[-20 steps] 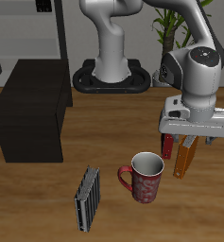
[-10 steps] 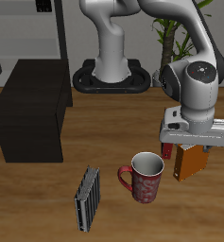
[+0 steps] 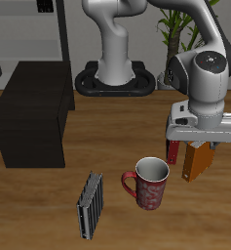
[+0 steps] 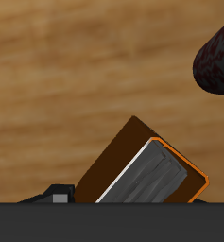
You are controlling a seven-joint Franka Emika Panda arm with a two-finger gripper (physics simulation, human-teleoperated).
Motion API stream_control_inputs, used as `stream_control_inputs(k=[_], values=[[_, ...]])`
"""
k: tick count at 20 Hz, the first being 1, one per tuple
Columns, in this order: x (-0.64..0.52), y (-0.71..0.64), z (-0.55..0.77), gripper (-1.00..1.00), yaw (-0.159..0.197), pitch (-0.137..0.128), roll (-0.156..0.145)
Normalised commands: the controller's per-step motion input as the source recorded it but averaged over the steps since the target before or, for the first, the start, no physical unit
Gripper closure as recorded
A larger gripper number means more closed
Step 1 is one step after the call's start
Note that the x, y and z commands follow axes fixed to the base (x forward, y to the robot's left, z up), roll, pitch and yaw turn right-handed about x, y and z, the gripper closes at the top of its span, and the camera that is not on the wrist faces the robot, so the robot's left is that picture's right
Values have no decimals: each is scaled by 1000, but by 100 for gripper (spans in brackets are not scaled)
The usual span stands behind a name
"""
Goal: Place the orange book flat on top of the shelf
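Observation:
The orange book (image 3: 197, 159) hangs tilted under my gripper (image 3: 197, 145), which is shut on its upper end and holds it just above the table beside the mug. In the wrist view the orange book (image 4: 159, 178) shows its orange rim and grey page edge close below the gripper body. The shelf (image 3: 34, 117), a low black cabinet with a flat bare top, stands far across the table from the gripper. A dark red book (image 3: 173, 151) stands upright just behind the orange one.
A dark red patterned mug (image 3: 149, 183) stands next to the held book, toward the front edge; it also shows in the wrist view (image 4: 217, 59). A grey striped book (image 3: 90, 205) stands near the front edge. A tall grey shelving unit (image 3: 29, 29) and a plant (image 3: 175, 29) are at the back.
The gripper has turned with the orange book: its broad face showed half a second ago, now it still shows in part and is slightly higher. Nothing else moved.

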Motion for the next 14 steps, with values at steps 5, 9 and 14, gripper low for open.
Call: stream_control_inputs(k=[5, 9, 14], values=[[-163, 8, 551, 100, 53, -24, 28], [-289, -147, 621, 100, 64, 14, 18], [-435, -253, 612, 100, 89, -6, 27]])
